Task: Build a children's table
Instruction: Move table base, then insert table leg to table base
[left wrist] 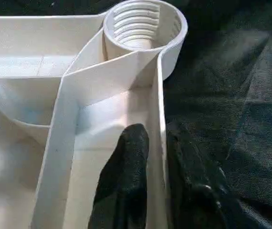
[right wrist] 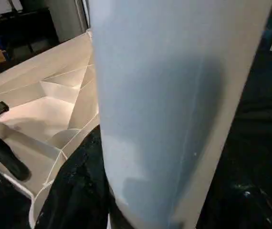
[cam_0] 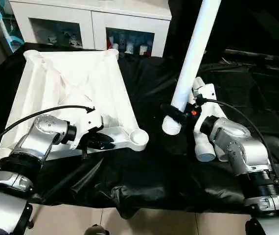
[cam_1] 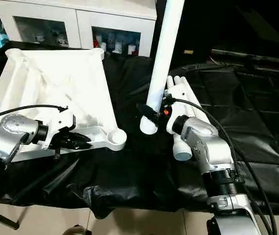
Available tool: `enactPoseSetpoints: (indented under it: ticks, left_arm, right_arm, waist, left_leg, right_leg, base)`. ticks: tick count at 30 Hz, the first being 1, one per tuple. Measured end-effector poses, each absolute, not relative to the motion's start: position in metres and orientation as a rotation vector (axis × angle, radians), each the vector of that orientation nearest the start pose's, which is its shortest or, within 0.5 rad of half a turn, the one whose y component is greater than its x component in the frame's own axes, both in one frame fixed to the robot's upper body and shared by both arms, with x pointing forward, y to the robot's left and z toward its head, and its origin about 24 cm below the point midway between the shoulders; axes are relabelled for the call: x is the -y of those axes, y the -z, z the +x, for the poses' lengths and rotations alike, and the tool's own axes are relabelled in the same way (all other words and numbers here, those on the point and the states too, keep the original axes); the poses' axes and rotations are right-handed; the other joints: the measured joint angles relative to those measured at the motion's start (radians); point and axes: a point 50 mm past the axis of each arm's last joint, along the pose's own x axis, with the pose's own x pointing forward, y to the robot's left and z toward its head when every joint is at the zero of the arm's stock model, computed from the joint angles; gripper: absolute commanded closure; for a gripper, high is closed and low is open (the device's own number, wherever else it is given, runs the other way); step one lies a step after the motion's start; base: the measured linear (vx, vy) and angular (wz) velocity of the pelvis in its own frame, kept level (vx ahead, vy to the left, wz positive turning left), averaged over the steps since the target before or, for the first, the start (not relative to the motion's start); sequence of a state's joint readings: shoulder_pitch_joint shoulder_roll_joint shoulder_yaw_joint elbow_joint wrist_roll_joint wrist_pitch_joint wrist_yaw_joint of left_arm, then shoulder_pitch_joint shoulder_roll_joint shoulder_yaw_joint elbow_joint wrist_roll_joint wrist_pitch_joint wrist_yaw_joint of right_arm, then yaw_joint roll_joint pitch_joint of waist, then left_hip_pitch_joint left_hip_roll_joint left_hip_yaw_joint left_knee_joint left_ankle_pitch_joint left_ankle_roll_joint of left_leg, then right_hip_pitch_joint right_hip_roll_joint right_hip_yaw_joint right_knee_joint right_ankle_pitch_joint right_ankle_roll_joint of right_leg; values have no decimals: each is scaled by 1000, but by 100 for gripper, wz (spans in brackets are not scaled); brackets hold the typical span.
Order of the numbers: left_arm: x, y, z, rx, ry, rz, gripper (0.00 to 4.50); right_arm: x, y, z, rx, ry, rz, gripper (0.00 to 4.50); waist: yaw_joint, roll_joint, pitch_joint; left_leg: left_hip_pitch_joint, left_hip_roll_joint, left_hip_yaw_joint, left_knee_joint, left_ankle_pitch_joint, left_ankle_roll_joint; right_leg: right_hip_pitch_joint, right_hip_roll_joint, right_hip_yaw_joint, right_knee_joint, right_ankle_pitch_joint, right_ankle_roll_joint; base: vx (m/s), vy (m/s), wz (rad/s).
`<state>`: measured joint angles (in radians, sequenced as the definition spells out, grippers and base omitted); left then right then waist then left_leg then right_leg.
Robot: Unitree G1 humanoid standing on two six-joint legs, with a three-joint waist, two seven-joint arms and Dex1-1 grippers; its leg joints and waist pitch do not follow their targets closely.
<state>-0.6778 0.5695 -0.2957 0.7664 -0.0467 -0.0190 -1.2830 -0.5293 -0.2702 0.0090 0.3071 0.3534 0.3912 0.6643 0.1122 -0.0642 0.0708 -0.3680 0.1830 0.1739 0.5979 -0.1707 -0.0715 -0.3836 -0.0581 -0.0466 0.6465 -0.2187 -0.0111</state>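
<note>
The tabletop (cam_0: 76,83) lies upside down on the left part of the black-draped table (cam_0: 144,171), ribs up, with a threaded socket (cam_0: 139,138) at its near right corner. The left gripper (left wrist: 157,162) pinches the tabletop's near rim just beside that socket, one finger inside the rim and one outside. To the right, the right gripper (cam_0: 177,115) clamps a leg (cam_0: 193,54) upright, its threaded end (cam_0: 172,126) hanging just above the cloth, apart from the socket. More legs (cam_0: 205,144) lie to its right. The step seems to be seating this leg: the left grip should steady the top while the leg stays plumb, centres over the socket, then lowers and turns without cross-threading.
</note>
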Motion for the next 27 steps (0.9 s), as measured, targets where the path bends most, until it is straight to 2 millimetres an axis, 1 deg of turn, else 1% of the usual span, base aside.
enactPoseSetpoints:
  ticks: [1, 3, 4, 7, 11, 12, 16, 17, 20, 27]
  left_arm:
    - [-203, -71, 328, -512, 1246, 474, 403]
    - [-203, -71, 328, -507, 1243, 471, 427]
    - [-203, -72, 328, -501, 1241, 464, 427]
    - [-200, -71, 328, -483, 1236, 444, 445]
    - [-192, -70, 324, -457, 1260, 454, 450]
    - [-190, -69, 324, -453, 1267, 458, 450]
    - [-175, -67, 320, -425, 1314, 460, 450]
    - [-171, -67, 320, -420, 1324, 464, 450]
    - [-167, -66, 318, -412, 1334, 473, 450]
    - [-164, -65, 320, -401, 1315, 496, 450]
  right_arm:
    - [141, -100, 335, -158, -758, 122, 261]
    - [140, -100, 334, -169, -774, 139, 261]
    - [139, -99, 333, -179, -790, 156, 261]
    - [132, -104, 329, -188, -875, 190, 261]
    - [117, -109, 329, -184, -942, 197, 261]
    - [115, -110, 329, -182, -947, 196, 261]
    - [111, -115, 334, -178, -968, 190, 261]
    - [110, -113, 334, -187, -969, 190, 261]
    - [107, -105, 334, -233, -977, 180, 262]
    - [96, -98, 329, -283, -1040, 158, 262]
  waist:
    - [0, 0, 0]
    - [-1, 0, 0]
    - [0, 0, 0]
    - [1, 0, 0]
    - [1, 1, 0]
    - [3, 1, 0]
    - [20, 1, 0]
    - [24, 1, 0]
    - [28, 1, 0]
    - [30, 1, 0]
  left_leg:
    - [0, 0, 0, 0, 0, 0]
    - [0, 0, 0, 0, 0, 0]
    - [-1, 0, 0, 0, 0, 0]
    - [-1, 0, 0, 0, 0, 0]
    - [-1, 0, 1, -1, 0, 0]
    - [-1, 0, 1, -1, 0, 0]
    - [-1, 0, 2, 0, 0, 0]
    - [-1, 0, 2, 0, 0, 0]
    - [-1, 0, 2, 0, 0, 0]
    - [-1, 0, 2, 0, 0, 0]
  right_leg:
    - [0, 0, 0, 0, 0, 0]
    - [0, 0, 0, 0, 0, 0]
    - [0, 0, 0, 0, 0, 0]
    - [-1, 0, 0, -1, 0, 0]
    - [-1, 0, 0, -1, -1, -1]
    - [-1, 0, 0, -1, -1, -1]
    - [0, -1, 0, -1, -1, -2]
    - [0, -1, 0, -1, -1, -2]
    - [0, -1, 0, -1, -1, -2]
    - [0, -1, 0, -1, -1, -1]
  base:
    - [0, 0, 0]
    - [0, 0, 0]
    - [0, 0, 0]
    - [0, 0, 0]
    - [0, 0, 0]
    - [0, 0, 0]
    - [0, 0, 0]
    - [0, 0, 0]
    - [0, 0, 0]
    - [0, 0, 0]
